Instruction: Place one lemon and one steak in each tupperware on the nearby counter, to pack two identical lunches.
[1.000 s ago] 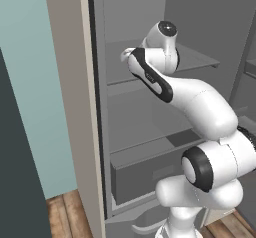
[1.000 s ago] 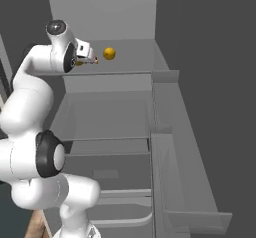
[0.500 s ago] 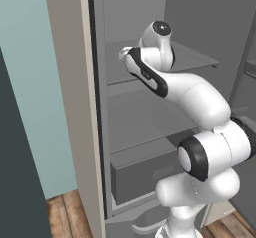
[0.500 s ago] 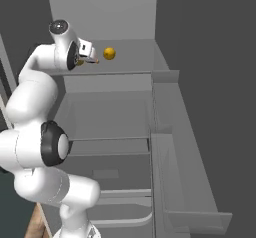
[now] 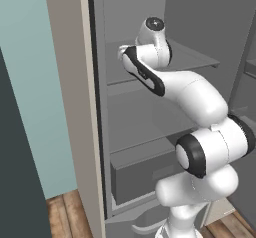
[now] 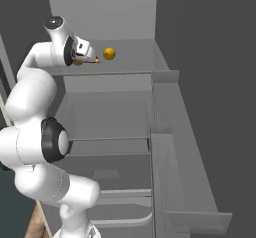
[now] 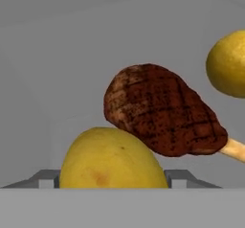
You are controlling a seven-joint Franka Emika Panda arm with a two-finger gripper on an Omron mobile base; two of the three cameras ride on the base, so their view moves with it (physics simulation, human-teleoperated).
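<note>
Reaching into the fridge (image 5: 200,12), the arm (image 5: 180,84) works at the upper shelf (image 6: 130,57). Gripper (image 6: 86,56) straddles the near lemon (image 7: 112,160), grip uncertain; squeeze centred, lift clear of the steak (image 7: 162,109) just behind and second lemon (image 6: 109,53).

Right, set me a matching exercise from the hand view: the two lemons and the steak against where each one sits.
Things:
1. near lemon
2. far lemon
3. steak

Places:
A. middle of the picture, behind the closest fruit
B. cut off by the right edge
C. bottom centre, closest to the camera

Pairs: 1-C, 2-B, 3-A
</note>
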